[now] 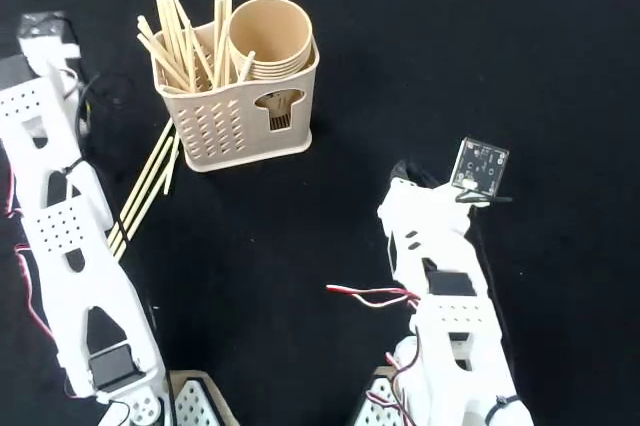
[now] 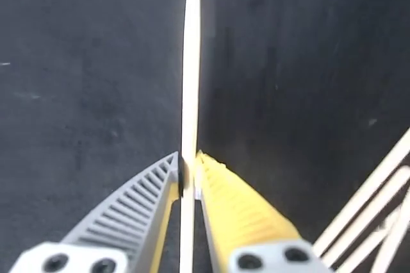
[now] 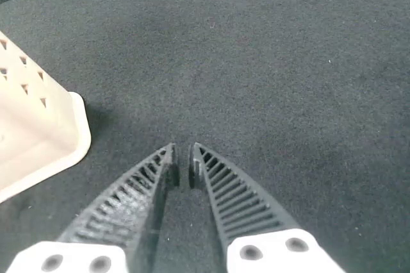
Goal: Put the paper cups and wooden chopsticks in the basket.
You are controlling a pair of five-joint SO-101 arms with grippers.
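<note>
A beige slotted basket stands at the back of the black table, holding nested paper cups and a bunch of wooden chopsticks. More loose chopsticks lie on the cloth just left of the basket, beside the left arm. My left gripper is shut on one wooden chopstick, which runs straight out past the fingertips; other chopsticks lie next to it. My right gripper sits right of the basket, slightly open and holding nothing.
The black cloth covers the whole table. Red and white wires trail off the right arm. The right arm's camera board sticks out at mid right.
</note>
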